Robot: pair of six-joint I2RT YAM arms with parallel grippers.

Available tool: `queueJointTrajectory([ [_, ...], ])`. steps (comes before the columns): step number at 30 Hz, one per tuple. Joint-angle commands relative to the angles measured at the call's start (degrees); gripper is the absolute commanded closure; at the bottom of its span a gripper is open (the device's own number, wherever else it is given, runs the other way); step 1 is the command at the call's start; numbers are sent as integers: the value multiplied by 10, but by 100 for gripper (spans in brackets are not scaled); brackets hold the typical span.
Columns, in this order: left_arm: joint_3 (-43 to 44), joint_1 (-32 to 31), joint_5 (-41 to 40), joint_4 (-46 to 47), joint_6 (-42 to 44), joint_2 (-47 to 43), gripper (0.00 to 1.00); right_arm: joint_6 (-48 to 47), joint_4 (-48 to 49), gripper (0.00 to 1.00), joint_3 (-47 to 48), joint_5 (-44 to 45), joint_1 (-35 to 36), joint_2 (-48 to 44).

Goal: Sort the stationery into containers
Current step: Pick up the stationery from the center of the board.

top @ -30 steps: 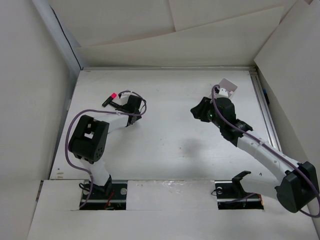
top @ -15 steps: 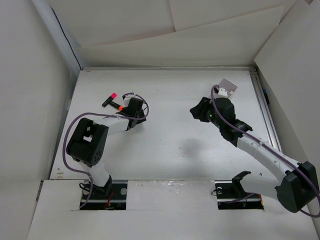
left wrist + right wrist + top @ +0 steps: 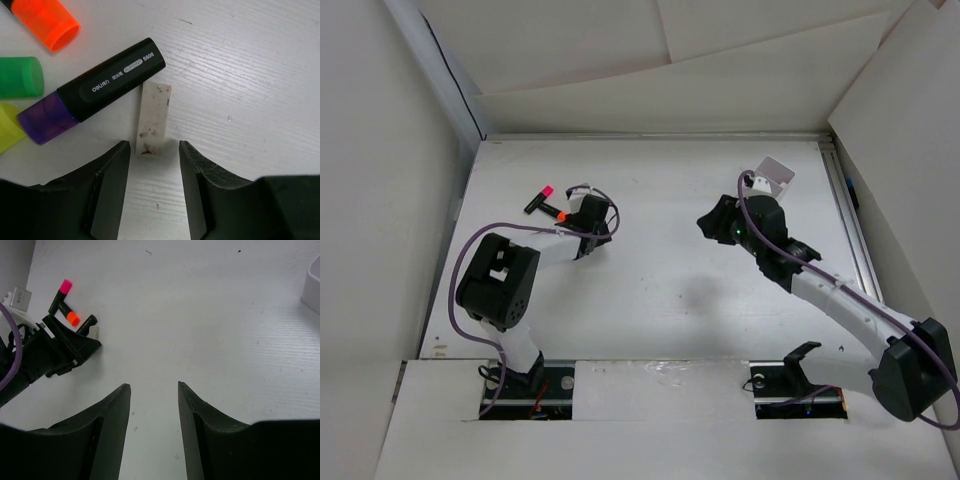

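In the left wrist view several highlighters lie close together at the upper left: an orange-capped one (image 3: 47, 25), a green cap (image 3: 20, 77), a yellow cap (image 3: 6, 134) and a black marker with a purple cap (image 3: 100, 82). A dirty white eraser (image 3: 153, 117) lies beside the purple one. My left gripper (image 3: 154, 150) is open and empty, its tips on either side of the eraser's near end. From above it (image 3: 576, 222) sits by a pink-capped marker (image 3: 538, 198). The white tray (image 3: 775, 175) stands at the back right. My right gripper (image 3: 708, 220) is open and empty over bare table.
The right wrist view shows the pink marker (image 3: 61, 292), the orange cap (image 3: 73, 318), the left gripper (image 3: 75, 347) and a corner of the tray (image 3: 312, 285). Cardboard walls ring the table (image 3: 650, 290). A metal rail (image 3: 855, 240) runs along its right edge.
My left gripper has shifted slightly right, away from the markers, uncovering the orange cap. The right arm has edged a little to the left.
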Motion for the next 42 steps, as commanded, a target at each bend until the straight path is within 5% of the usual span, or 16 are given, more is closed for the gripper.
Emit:
queueJointTrajectory([
  [1,16,-2,-35,-19,11,9,61,-7,25,51,10,-2,10,4],
  [3,23,-2,-35,-19,11,16,63,-7,31,51,10,5,10,4],
  [6,28,-2,-35,-24,11,23,85,-7,31,51,10,11,10,14],
  [9,12,-14,-35,-6,11,7,95,-7,31,45,10,5,16,14],
  [13,2,-47,-24,-6,23,-40,97,-12,31,28,17,-30,9,37],
  [17,-19,-133,-32,9,42,-81,97,-18,42,21,35,-118,2,77],
  [24,-64,-216,14,97,61,-126,95,-18,55,21,28,-144,-17,79],
  [31,-143,-216,152,215,103,-197,94,-6,84,21,17,-205,-48,93],
  [42,-168,-216,237,280,123,-230,92,12,107,27,35,-296,-42,166],
])
